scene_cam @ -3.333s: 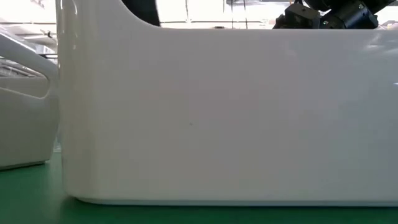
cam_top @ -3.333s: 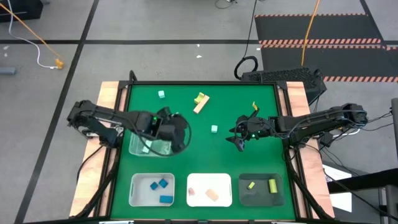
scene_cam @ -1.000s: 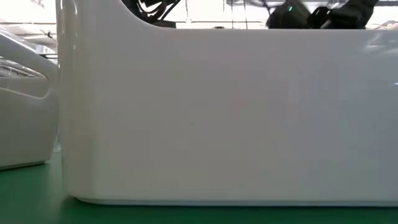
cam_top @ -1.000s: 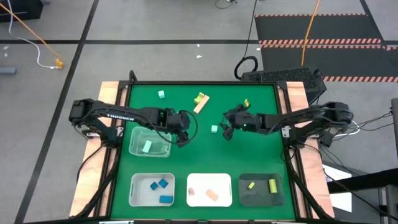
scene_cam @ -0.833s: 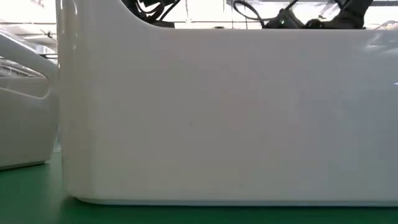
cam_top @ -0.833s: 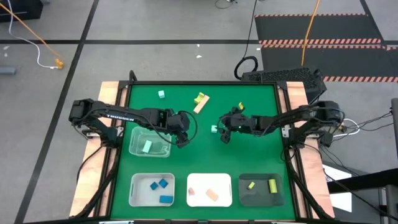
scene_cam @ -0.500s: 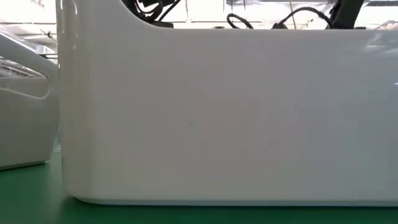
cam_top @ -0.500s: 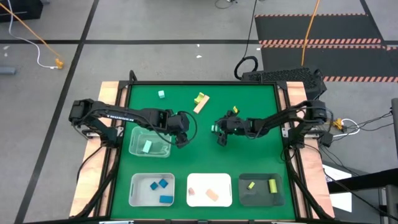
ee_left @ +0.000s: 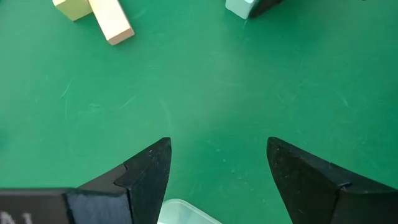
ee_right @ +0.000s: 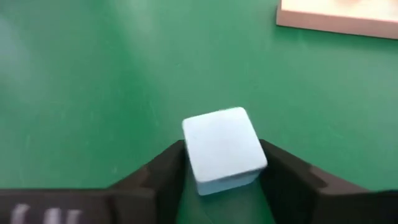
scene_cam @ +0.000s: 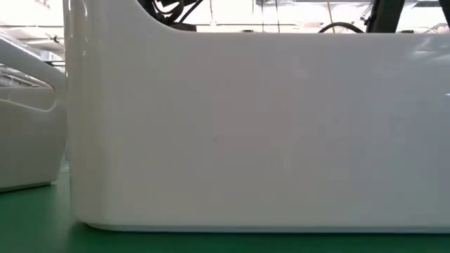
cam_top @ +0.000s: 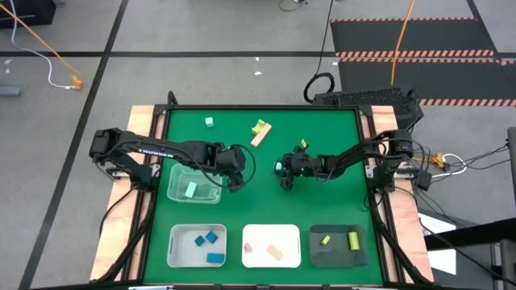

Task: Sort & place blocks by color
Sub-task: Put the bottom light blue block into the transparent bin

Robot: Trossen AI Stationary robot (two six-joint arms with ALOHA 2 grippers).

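My right gripper (cam_top: 281, 171) is near the table's middle, shut on a mint-teal cube (ee_right: 222, 148), which also shows in the high view as the cube (cam_top: 278, 167). My left gripper (cam_top: 235, 175) hangs open over bare green mat by the far right corner of the clear tray (cam_top: 193, 184). That tray holds one mint block (cam_top: 190, 189). A second mint cube (cam_top: 209, 122) lies near the far edge. A tan bar (cam_top: 260, 135) lies against a yellow-green block (cam_top: 259, 126). My right gripper has the mint-teal cube pinched between its two fingers (ee_right: 163, 172), one on each of two opposite side faces (ee_right: 189, 163). The fingers come slanting down from the table's right. The cube sits upright with its underside on the green mat.
Three trays line the near edge. The left white tray (cam_top: 175, 242) holds blue blocks, the middle white tray (cam_top: 271, 229) tan blocks, and the dark tray (cam_top: 339, 256) yellow-green blocks. The middle tray's white wall (scene_cam: 246, 133) fills the low view. Bare mat lies between my grippers.
My right gripper has moved toward the table's left, from beside the mint-teal cube to right over it, and has settled there. My left gripper has come down beside the clear tray. No block has shifted.
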